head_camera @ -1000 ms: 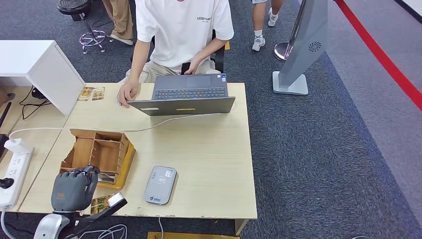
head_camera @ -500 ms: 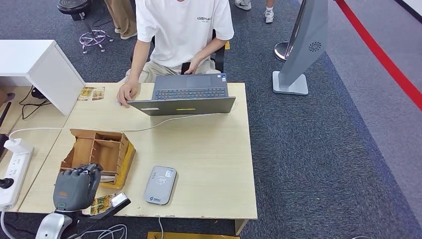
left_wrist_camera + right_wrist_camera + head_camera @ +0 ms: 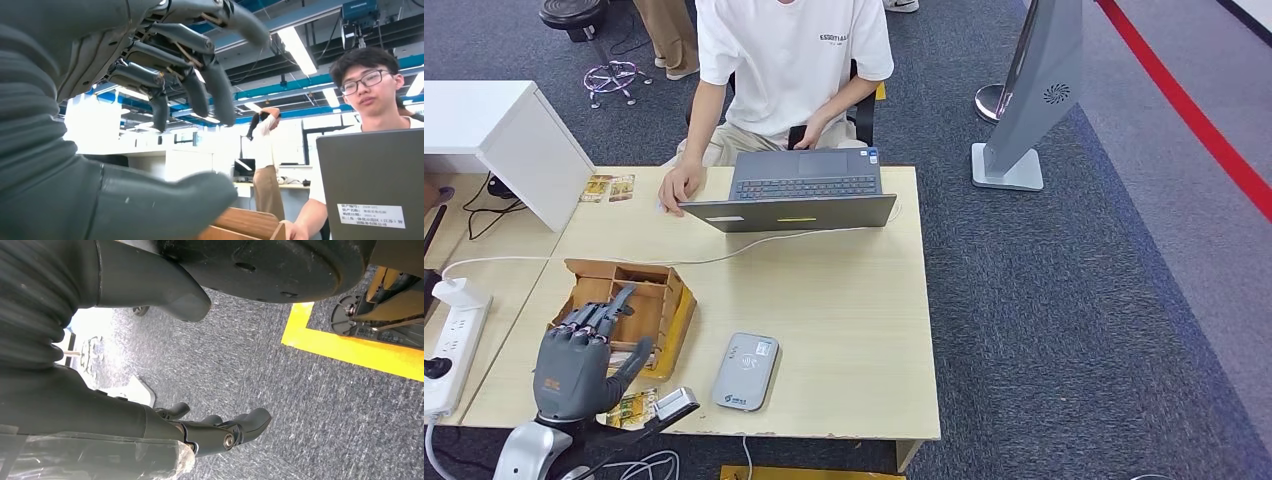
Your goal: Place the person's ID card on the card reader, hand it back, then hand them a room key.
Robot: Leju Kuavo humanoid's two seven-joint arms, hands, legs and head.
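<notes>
- The robot's left hand point(image 3: 576, 365) hovers at the near left corner of the light wood desk point(image 3: 844, 300), fingers now spread apart and holding nothing; a second ago they were curled into a loose fist.
- The left wrist view confirms this: the thumb point(image 3: 150, 207) and the darker fingers point(image 3: 210, 95) stand well apart with open air between them.
- The hand sits over the near end of a wooden card organizer point(image 3: 624, 300), which lies left of the grey card reader point(image 3: 746, 371).
- A patterned card point(image 3: 629, 408), possibly a room key, lies just beside the hand at the desk's near edge, left of the reader.
- Nothing rests on the reader; I cannot tell where the ID card is.
- A person in a white T-shirt point(image 3: 789, 60) sits behind a grey laptop point(image 3: 799, 195) on the far side of the reader.
- The opening fingers suggest a reach for a card is being prepared.
- The right hand point(image 3: 220, 432) hangs toward the carpet, fingers curled in, holding nothing.
</notes>
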